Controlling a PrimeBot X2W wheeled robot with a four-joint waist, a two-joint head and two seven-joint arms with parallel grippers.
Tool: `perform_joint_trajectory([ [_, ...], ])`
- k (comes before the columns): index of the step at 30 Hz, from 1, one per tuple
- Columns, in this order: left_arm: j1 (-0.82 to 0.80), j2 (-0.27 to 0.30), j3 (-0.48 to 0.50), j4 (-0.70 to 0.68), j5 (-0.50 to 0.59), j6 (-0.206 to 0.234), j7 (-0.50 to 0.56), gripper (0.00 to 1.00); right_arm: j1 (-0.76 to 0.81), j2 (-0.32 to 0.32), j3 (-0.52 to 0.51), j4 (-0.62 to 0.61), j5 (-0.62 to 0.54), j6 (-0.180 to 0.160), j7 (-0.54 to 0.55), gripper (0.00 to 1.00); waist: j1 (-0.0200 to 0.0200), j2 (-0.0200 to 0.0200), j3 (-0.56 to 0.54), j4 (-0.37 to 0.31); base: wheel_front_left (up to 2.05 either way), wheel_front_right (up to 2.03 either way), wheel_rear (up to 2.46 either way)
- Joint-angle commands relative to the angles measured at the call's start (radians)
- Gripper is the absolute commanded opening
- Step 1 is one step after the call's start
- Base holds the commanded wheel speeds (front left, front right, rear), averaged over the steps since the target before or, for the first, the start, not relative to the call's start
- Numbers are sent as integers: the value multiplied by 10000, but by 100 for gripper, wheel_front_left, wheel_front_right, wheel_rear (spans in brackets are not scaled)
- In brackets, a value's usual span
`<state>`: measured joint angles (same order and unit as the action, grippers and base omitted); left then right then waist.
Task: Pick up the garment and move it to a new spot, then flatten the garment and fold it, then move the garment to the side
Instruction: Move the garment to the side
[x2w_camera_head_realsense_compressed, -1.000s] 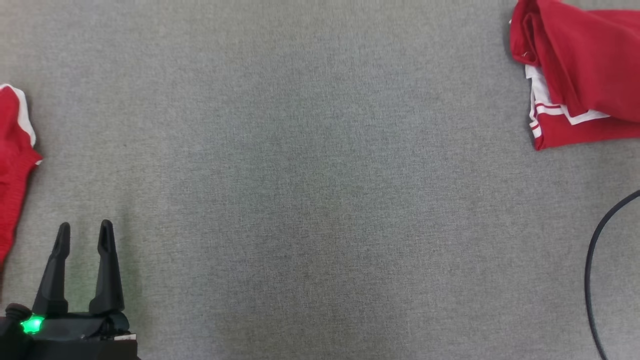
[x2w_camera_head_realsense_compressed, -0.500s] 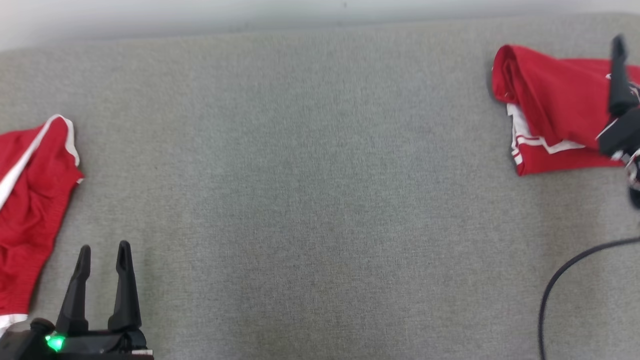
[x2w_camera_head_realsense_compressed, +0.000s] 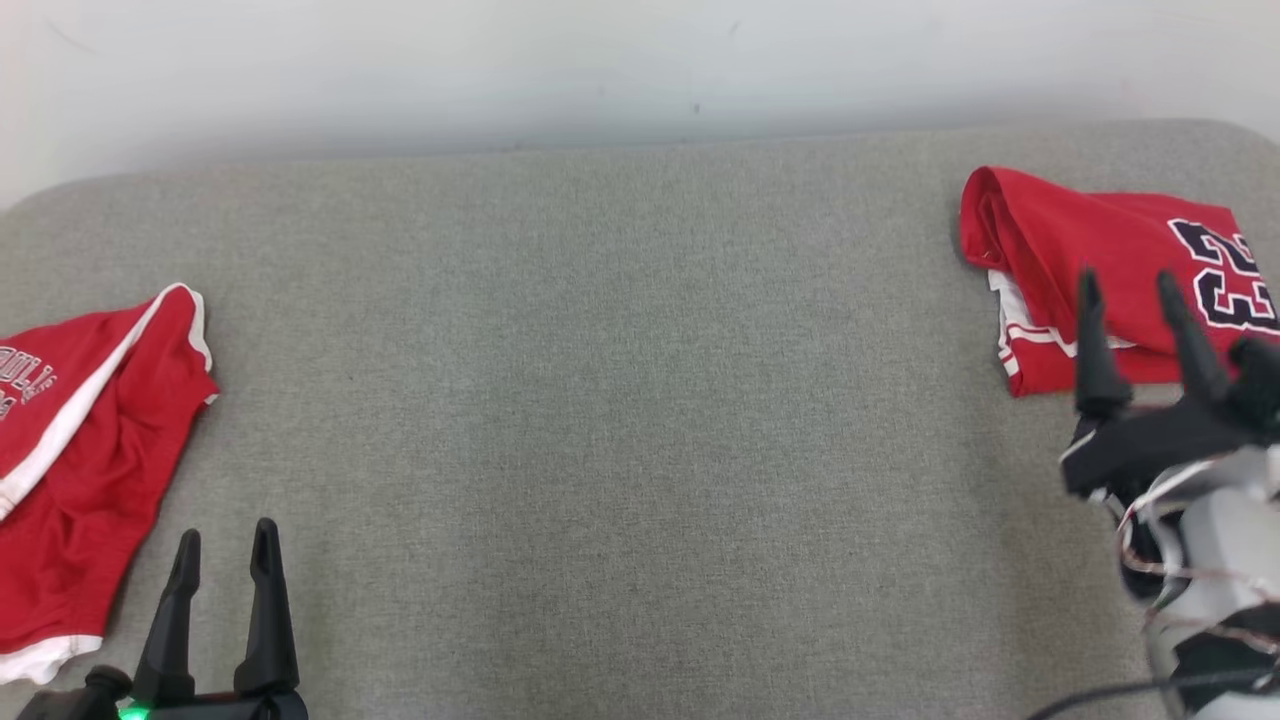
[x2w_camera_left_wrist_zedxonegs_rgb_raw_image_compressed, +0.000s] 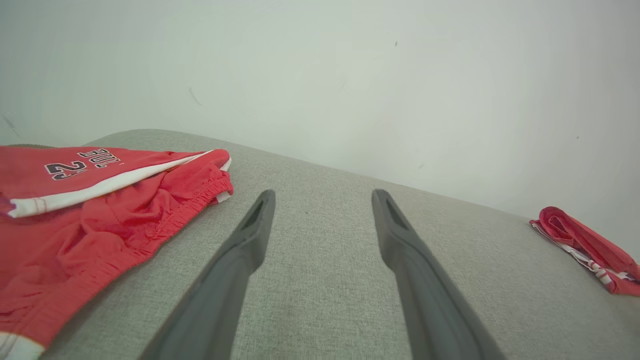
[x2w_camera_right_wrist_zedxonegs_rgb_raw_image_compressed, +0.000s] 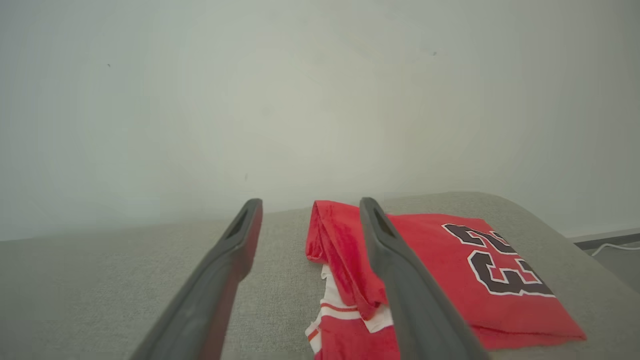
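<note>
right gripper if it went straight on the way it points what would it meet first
Either the jersey or the wall, it's unclear which; the folded red jersey is just ahead of the right gripper, but low, so it might pass over it.

Head view: high, tilted down across the pad (x2w_camera_head_realsense_compressed: 620, 400) to the wall (x2w_camera_head_realsense_compressed: 600, 60). Left wrist view: low, close over the pad, facing the wall, shorts (x2w_camera_left_wrist_zedxonegs_rgb_raw_image_compressed: 100, 215) alongside. Right wrist view: low, near the jersey (x2w_camera_right_wrist_zedxonegs_rgb_raw_image_compressed: 500, 310). All share pad, wall, jersey.
</note>
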<state>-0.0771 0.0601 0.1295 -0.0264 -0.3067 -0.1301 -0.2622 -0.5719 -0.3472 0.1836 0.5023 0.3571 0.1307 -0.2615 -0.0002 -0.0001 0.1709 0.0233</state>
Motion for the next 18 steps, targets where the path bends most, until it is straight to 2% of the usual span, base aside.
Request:
perform_joint_trajectory([
  [1,188,-12,38,76,101,1,-39,100,431,230,-75,-302,-130,1,-45,100,2,1,-175,38,0,0,0],
  [8,277,-62,58,211,162,1,-39,100,1859,1059,-629,-1544,-478,1,-46,100,2,1,-502,148,0,0,0],
  [18,588,-86,49,357,370,1,-39,100,3742,2011,-828,-3232,-1101,1,-46,100,2,1,-1068,300,0,0,0],
])
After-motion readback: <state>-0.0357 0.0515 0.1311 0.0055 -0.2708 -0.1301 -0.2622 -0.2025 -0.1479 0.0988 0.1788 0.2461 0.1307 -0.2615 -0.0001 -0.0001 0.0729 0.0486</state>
